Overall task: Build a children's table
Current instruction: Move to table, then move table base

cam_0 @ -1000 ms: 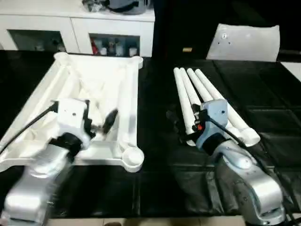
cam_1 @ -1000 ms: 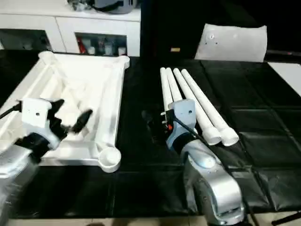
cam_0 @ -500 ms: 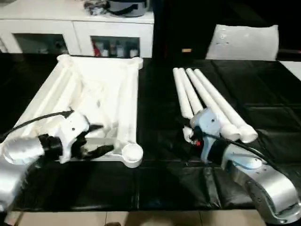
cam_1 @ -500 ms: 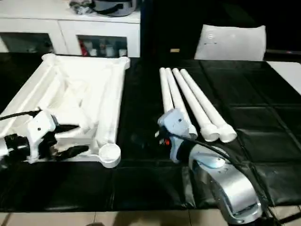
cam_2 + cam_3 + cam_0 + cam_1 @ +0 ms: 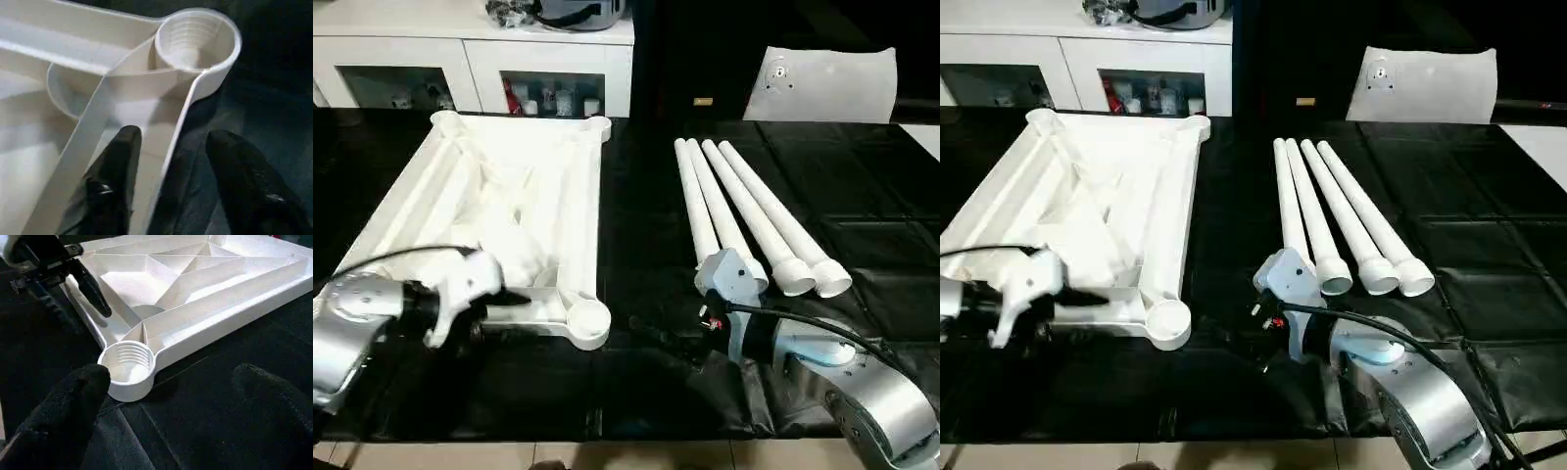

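Note:
The children's table top (image 5: 509, 186) lies upside down on the left, ribbed underside up, with a round socket (image 5: 590, 318) at its near right corner. Four white tapered legs (image 5: 744, 211) lie side by side to its right. My left gripper (image 5: 176, 166) is open and straddles the top's near rim just left of that socket, one finger (image 5: 115, 176) inside the rim and one outside. My right gripper (image 5: 171, 396) is open, low over the black mat, pointing left at the same socket (image 5: 128, 369) and a little short of it.
A white glass-door cabinet (image 5: 470, 59) stands along the back. A flat white sheet with a round fitting (image 5: 827, 83) leans at the back right. Black padded mat (image 5: 636, 392) covers the table, whose front edge runs just below my arms.
My left gripper dropped from above the table top and pulled back to its near rim. My right gripper left the legs' near ends and swung down and left toward the corner socket.

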`<state>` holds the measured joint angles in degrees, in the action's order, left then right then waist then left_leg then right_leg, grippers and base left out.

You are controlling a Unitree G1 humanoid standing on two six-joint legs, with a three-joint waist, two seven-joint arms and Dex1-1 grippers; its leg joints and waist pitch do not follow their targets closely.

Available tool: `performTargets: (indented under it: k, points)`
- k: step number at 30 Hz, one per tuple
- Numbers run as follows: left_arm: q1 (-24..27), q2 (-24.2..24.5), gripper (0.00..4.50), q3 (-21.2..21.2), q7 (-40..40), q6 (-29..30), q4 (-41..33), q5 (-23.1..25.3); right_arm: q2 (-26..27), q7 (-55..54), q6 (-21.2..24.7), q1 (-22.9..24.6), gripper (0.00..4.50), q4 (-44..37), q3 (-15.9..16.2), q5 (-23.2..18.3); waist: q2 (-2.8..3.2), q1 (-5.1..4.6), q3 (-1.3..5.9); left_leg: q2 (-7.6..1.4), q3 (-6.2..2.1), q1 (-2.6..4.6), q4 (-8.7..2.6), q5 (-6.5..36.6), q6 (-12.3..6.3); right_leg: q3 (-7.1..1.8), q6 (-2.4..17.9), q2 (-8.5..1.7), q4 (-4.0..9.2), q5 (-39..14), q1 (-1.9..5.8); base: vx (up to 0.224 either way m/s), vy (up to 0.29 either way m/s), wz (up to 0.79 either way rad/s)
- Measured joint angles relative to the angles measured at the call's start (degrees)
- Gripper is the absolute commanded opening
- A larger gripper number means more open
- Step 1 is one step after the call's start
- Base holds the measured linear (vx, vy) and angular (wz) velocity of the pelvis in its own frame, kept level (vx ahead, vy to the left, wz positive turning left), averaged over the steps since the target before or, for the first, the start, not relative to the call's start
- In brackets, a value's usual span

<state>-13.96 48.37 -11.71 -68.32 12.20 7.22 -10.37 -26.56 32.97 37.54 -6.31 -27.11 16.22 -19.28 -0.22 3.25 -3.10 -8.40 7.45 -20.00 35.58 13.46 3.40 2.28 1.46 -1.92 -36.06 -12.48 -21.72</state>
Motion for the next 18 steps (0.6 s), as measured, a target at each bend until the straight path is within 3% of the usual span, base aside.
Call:
performTargets:
  k: [5, 6, 10, 18]
  points:
    - [-0.25, -0.62, 1.9, -0.57, 0.34, -1.43, 2.5, 1.61, 0.02, -0.07, 0.03, 0.07, 4.5, -0.05, 0.08, 0.43, -0.03, 0.07, 0.01, -0.02, 0.04, -0.01, 0.0, -0.02, 0.02, 0.0, 0.0, 0.0, -0.01, 0.0, -0.02, 0.0, 0.0, 0.0]
    - [-0.35, -0.68, 1.67, -0.57, 0.35, -1.45, 2.72, 1.66, 0.04, -0.1, 0.09, 0.07, 4.5, -0.06, 0.13, 0.43, -0.03, 0.09, 0.01, -0.03, 0.05, -0.01, 0.0, -0.02, 0.02, 0.0, 0.0, 0.0, -0.01, 0.0, -0.03, 0.0, 0.0, 0.0]
    - [-1.26, -1.37, 1.57, -0.57, 0.29, -2.18, 4.09, 1.78, 0.09, -0.14, 0.58, 0.06, 4.5, -0.32, 0.66, 0.46, -0.03, 0.14, 0.01, -0.05, 0.09, -0.01, 0.0, -0.02, 0.02, 0.0, 0.0, 0.0, -0.01, 0.0, -0.03, 0.0, 0.0, 0.0]
    - [-1.99, -2.12, 0.74, -0.65, -0.59, -2.52, 5.44, 2.27, 0.11, -0.13, 0.6, -0.04, 4.5, -0.96, 1.24, 0.95, -0.01, 0.19, 0.0, -0.12, 0.17, 0.0, 0.0, -0.05, 0.08, 0.01, 0.03, 0.0, -0.02, 0.02, -0.02, 0.0, 0.0, 0.0]
